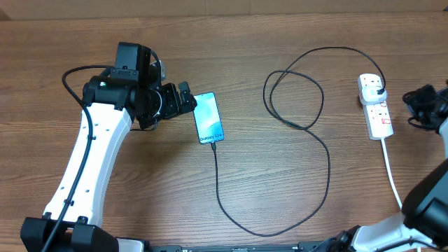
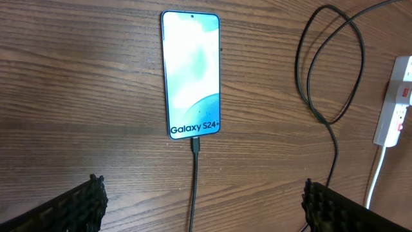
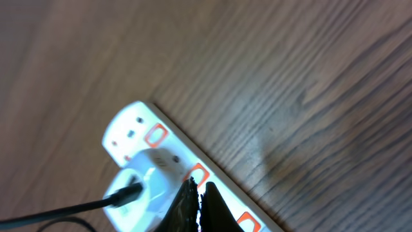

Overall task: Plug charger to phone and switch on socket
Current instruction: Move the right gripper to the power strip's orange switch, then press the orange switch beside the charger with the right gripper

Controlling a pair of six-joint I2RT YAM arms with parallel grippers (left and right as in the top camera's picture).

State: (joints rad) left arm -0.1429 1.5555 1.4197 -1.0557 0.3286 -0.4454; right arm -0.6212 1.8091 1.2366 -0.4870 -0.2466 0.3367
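Note:
The phone (image 1: pixel 208 117) lies flat on the wooden table with its light blue screen up; it also shows in the left wrist view (image 2: pixel 190 74). The black charger cable (image 1: pixel 308 126) is plugged into the phone's bottom edge (image 2: pixel 196 147) and loops across the table to a white adapter (image 1: pixel 376 87) seated in the socket strip (image 1: pixel 378 117). My left gripper (image 2: pixel 203 203) is open and empty, just left of the phone. My right gripper (image 3: pixel 198 196) is shut, its tips to the right of the strip, well above the table.
The strip's thick white cord (image 1: pixel 392 175) runs down toward the front right edge. The cable loop lies across the table's middle and right. The right arm (image 1: pixel 427 105) sits at the far right edge.

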